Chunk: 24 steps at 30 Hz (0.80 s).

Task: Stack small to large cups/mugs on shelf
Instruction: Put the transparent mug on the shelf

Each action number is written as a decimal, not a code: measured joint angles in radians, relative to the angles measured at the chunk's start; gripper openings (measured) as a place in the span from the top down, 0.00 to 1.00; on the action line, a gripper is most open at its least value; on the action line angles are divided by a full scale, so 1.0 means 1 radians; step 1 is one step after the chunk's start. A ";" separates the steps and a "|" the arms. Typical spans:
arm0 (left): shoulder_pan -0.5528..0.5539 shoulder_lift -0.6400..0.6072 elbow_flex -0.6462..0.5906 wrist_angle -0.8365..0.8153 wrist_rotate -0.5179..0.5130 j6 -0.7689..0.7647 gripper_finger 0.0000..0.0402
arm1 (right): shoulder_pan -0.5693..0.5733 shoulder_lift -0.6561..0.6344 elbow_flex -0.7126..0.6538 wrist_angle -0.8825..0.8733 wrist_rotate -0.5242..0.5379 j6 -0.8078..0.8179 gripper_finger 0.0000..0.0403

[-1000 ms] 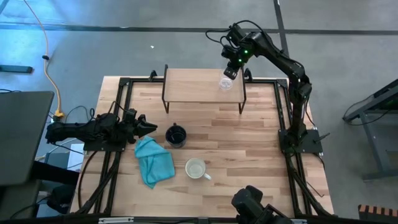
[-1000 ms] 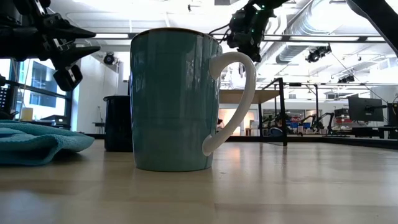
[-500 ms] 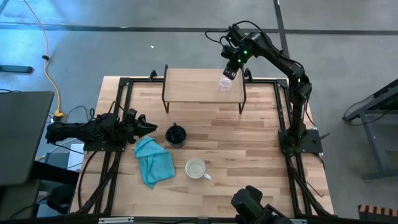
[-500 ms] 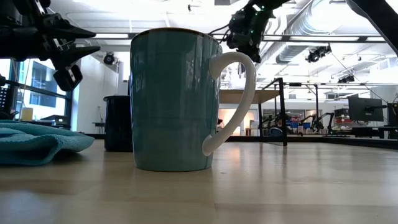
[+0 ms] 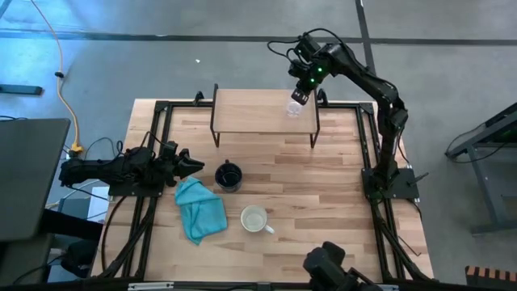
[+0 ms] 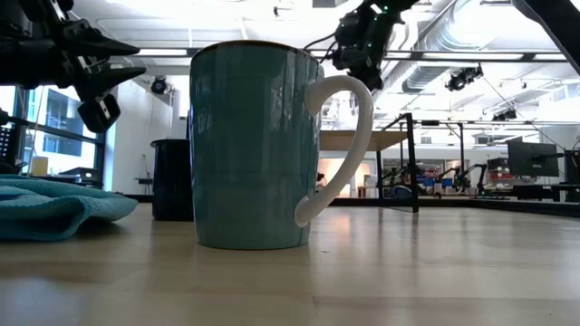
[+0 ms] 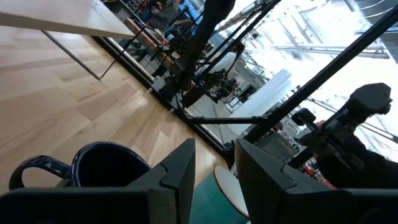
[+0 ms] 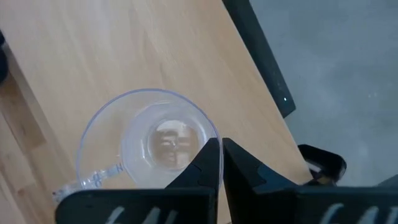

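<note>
Grey concrete floor surrounds a butcher-block bench (image 5: 323, 174) framed in dark metal.

Shelf (image 5: 258, 113): light-wood board on thin dark legs, at the far edge of the bench. Clear glass cup (image 5: 292, 108) sits upright on its right end, near the corner; right wrist view looks straight down into it (image 8: 152, 140).

Right claw (image 5: 298, 95): poised above the glass cup, fingers (image 8: 208, 163) pressed together at the cup's rim. Whether the rim is pinched between them cannot be told.

Left claw (image 5: 194, 167): high over the bench's left side, pointing toward the black mug (image 5: 229, 175), just short of it. Fingers (image 7: 180, 169) stand partly apart, nothing between them.

Black mug: upright on the bench, a little clear of the upper corner of the teal cloth (image 5: 199, 209).

Mug with white handle (image 5: 255, 219): white interior from above, teal wall in the low view (image 6: 249, 145). Upright near the front edge, just right of the cloth, well apart from the shelf.
</note>
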 joint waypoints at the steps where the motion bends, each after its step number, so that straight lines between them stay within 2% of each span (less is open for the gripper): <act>1: 0.000 0.000 0.000 0.000 -0.001 0.006 0.74 | -0.001 -0.002 0.000 -0.004 0.000 0.000 1.00; 24: 0.000 0.000 0.000 0.000 -0.002 0.012 0.74 | 0.000 -0.002 0.000 -0.005 -0.011 0.000 1.00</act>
